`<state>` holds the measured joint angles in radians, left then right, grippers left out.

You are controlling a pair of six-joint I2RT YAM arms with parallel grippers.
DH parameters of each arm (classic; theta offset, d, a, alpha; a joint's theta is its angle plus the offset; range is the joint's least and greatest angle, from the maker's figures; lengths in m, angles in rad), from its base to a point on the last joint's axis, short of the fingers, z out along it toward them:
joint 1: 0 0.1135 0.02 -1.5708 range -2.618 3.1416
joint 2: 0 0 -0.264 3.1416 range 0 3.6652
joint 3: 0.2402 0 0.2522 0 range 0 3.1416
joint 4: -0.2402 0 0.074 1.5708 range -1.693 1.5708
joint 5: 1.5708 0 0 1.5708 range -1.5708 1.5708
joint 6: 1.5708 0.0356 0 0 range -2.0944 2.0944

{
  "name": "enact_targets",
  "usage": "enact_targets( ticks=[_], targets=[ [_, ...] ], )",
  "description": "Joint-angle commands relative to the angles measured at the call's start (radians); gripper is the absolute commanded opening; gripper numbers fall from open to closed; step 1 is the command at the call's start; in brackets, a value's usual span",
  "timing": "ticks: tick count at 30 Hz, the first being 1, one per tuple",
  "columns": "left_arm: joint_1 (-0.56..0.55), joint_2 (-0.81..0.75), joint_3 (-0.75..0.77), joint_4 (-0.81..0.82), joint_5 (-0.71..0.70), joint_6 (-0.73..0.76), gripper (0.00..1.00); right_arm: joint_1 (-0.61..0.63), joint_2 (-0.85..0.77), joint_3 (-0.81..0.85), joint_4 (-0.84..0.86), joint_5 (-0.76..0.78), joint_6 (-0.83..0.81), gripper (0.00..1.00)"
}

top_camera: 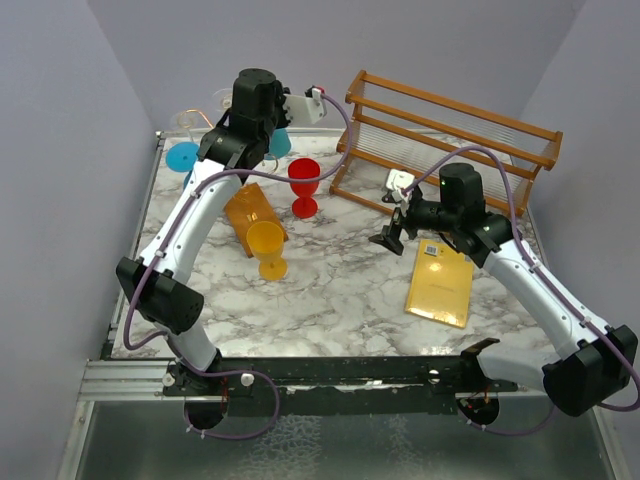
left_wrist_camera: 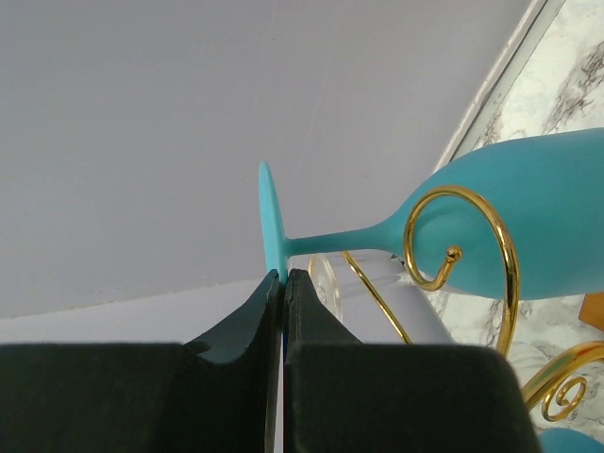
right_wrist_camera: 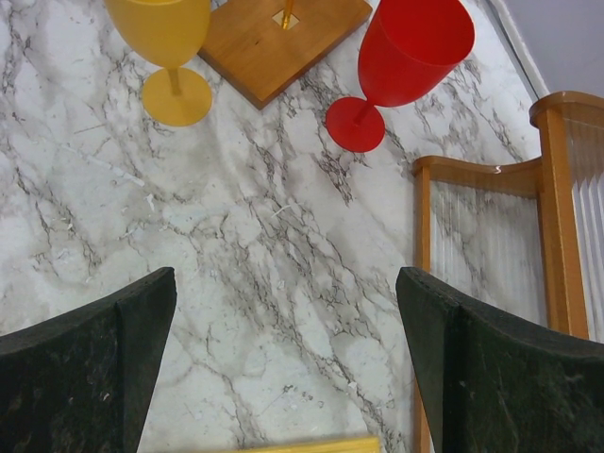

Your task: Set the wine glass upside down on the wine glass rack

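Left claw [left_wrist_camera: 283, 274] pinches the teal glass [left_wrist_camera: 528, 226] by its foot, stem not yet in the rack [left_wrist_camera: 462, 190]'s curl; right claw [right_wrist_camera: 285, 293] gapes wide.

We hold our left arm [top_camera: 190, 215] stretched far forward and raised, left gripper [left_wrist_camera: 284, 276] fingers pressed fully together. Right arm [top_camera: 540, 280] bent at elbow, wrist angled down, right gripper [right_wrist_camera: 285, 276] fingers spread wide.
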<state>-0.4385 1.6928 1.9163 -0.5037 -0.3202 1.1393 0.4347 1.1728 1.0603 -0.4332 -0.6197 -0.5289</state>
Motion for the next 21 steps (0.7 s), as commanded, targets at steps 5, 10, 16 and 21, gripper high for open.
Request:
enact_targets(
  ticks=[5, 10, 16, 21],
  targets=[
    [-0.025, -0.057, -0.026, -0.044, -0.049, 0.000, 0.00, -0.001, 0.006, -0.004, 0.025, -0.029, -0.008, 1.00],
    [-0.043, -0.063, -0.053, -0.049, -0.087, 0.011, 0.00, -0.001, 0.005, -0.004, 0.022, -0.031, -0.006, 1.00],
    [-0.062, -0.078, -0.060, -0.072, -0.093, 0.006, 0.00, -0.001, 0.005, -0.005, 0.023, -0.029, -0.006, 1.00],
    [-0.078, -0.090, -0.066, -0.091, -0.118, 0.002, 0.00, -0.001, 0.005, -0.005, 0.021, -0.031, -0.006, 1.00]
  ],
)
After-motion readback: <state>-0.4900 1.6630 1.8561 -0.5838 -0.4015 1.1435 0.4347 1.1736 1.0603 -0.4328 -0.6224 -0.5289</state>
